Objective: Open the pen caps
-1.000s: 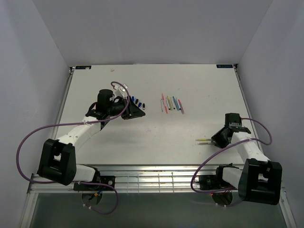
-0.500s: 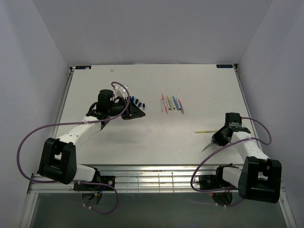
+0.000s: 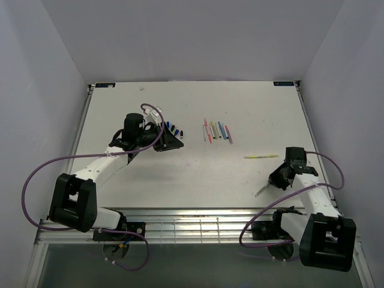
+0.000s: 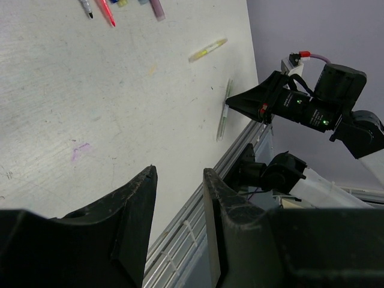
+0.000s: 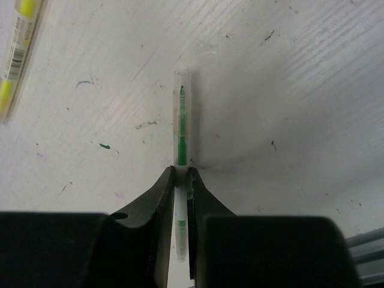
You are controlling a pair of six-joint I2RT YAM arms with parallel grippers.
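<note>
My right gripper (image 3: 275, 180) is shut on a thin green pen (image 3: 261, 189) low over the table near its front right edge. In the right wrist view the fingers (image 5: 182, 173) clamp the pen (image 5: 182, 120) mid-barrel, and its clear capped end points away. A yellow pen (image 3: 261, 156) lies loose on the table beyond it, also at the top left of the right wrist view (image 5: 17, 42). My left gripper (image 3: 174, 141) is open and empty (image 4: 178, 177), just in front of several small caps (image 3: 174, 128). A row of pens (image 3: 217, 131) lies at mid-table.
The left wrist view shows the yellow pen (image 4: 207, 50), the green pen (image 4: 224, 111) and the right gripper (image 4: 255, 102) by the table's metal front rail (image 3: 198, 213). Purple cables (image 3: 36, 174) loop beside both arms. Grey walls enclose the table.
The yellow pen, beside the right gripper a second ago, now lies loose farther up the table. The right gripper has closed on the green pen. The left arm has not moved.
</note>
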